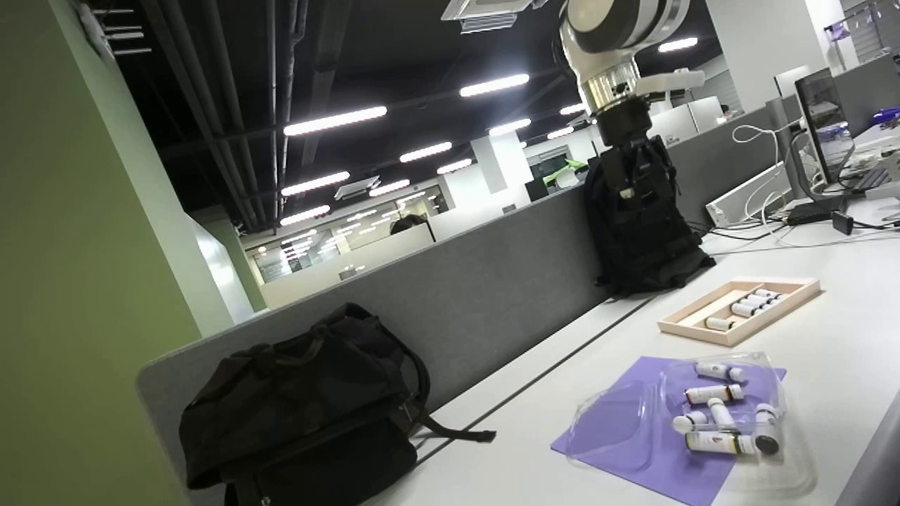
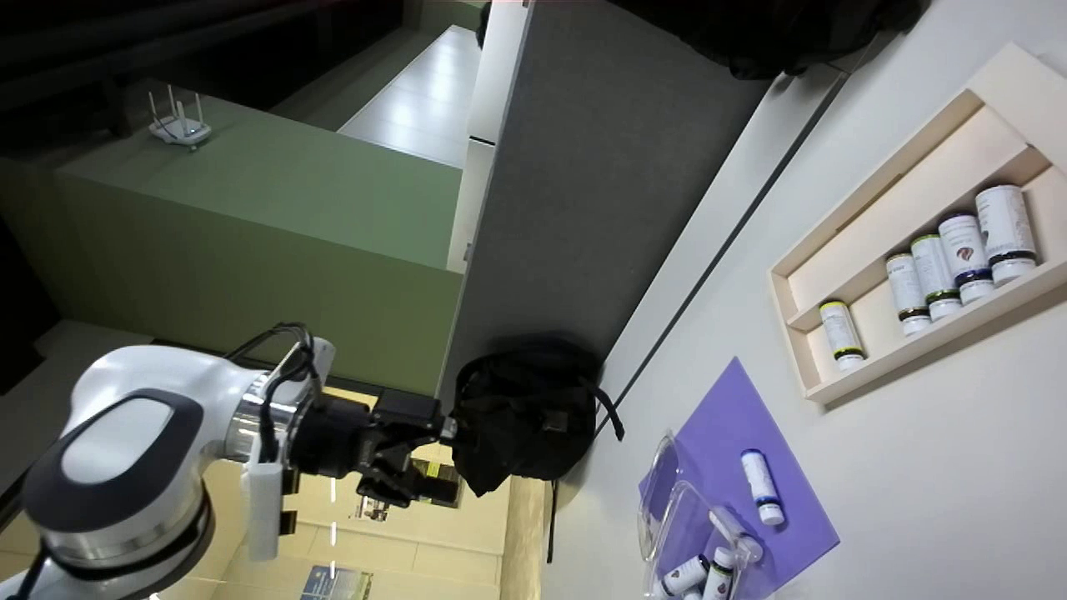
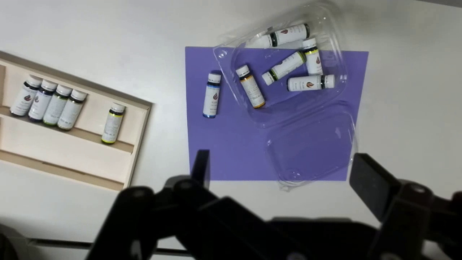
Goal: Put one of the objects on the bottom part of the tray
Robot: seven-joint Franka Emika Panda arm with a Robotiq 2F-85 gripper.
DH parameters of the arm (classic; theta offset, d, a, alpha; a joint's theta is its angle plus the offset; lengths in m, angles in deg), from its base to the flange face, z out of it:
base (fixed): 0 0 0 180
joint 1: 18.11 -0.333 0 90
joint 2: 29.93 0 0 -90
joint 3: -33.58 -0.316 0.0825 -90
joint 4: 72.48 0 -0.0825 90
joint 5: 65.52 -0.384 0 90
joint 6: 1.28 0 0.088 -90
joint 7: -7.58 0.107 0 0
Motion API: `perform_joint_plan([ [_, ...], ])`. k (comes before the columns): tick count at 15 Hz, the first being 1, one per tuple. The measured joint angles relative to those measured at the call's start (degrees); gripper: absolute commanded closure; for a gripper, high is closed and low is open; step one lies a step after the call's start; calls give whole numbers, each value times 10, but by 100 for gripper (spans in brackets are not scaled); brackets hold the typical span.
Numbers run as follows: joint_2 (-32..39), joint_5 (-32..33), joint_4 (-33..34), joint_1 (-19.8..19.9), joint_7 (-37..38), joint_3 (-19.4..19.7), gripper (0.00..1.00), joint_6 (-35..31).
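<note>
The light wood tray point(image 3: 72, 155) lies at the left of the wrist view and shows in both exterior views point(image 1: 773, 316) point(image 2: 917, 196). A divider splits it lengthwise. Several white-labelled bottles lie in its upper compartment in the wrist view, with a yellow-banded bottle point(image 3: 112, 124) apart from the row. The lower compartment shows bare wood. A blue-banded bottle point(image 3: 211, 95) lies on the purple mat point(image 3: 231, 155). Several bottles, one orange-banded point(image 3: 251, 88), lie in a clear plastic container point(image 3: 274, 112). My gripper point(image 3: 281, 162) is open, holds nothing, and is high above the table point(image 2: 446, 458).
The container's clear lid point(image 3: 314, 144) lies open on the mat. A black backpack point(image 1: 302, 393) leans on the grey partition point(image 1: 492, 302); another backpack point(image 1: 640, 246) stands farther along it. A monitor point(image 1: 823, 126) and cables stand at the table's far end.
</note>
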Motion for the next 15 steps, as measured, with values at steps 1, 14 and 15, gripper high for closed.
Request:
perform_joint_plan([
  [1,10,0,1,1,-3,0,0,-2],
  [14,59,62,-48,42,71,-4,0,-188],
  [15,81,89,-56,54,95,-3,0,-229],
])
